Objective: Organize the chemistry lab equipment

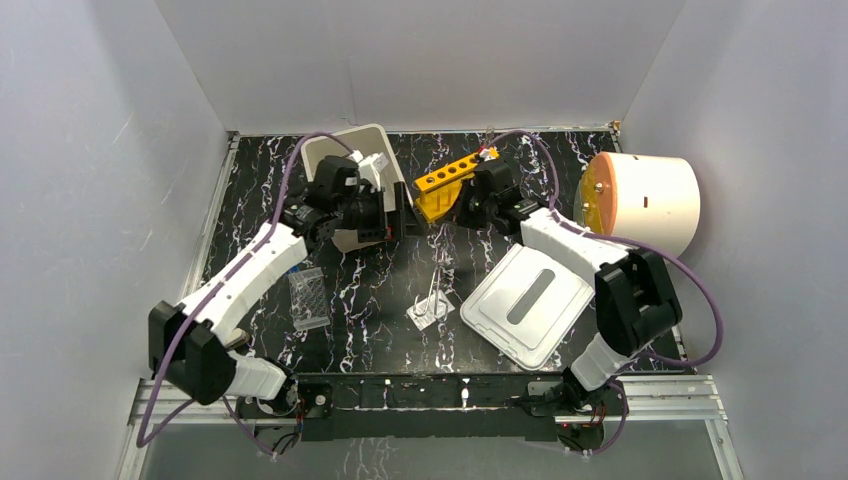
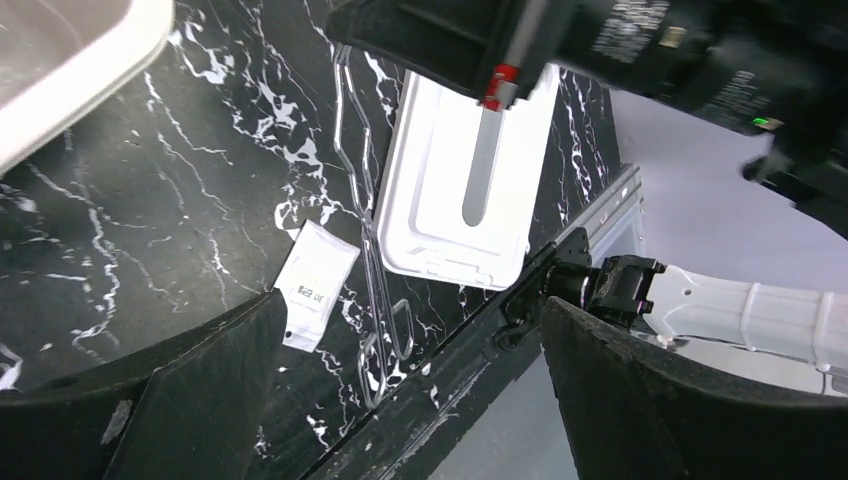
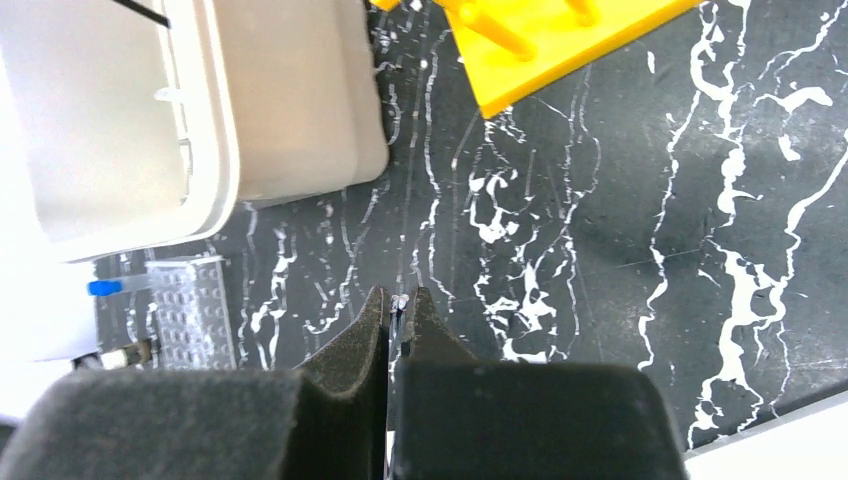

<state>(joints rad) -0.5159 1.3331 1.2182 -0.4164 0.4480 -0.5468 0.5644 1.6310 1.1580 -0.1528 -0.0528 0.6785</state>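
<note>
Directly under left tool [image 2: 410, 310], thin tweezers [image 2: 372, 255]

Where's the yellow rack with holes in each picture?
Top external: yellow rack at the back, in the middle.
Left wrist: not in it.
Right wrist: the rack is on the top edge, right of middle.
Shared landmark: white bin, top left in both wrist views.

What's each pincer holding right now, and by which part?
The left pincer is open and holds nothing. The right pincer is shut on something thin, edge-on at its fingertips; what it is cannot be told.
</note>
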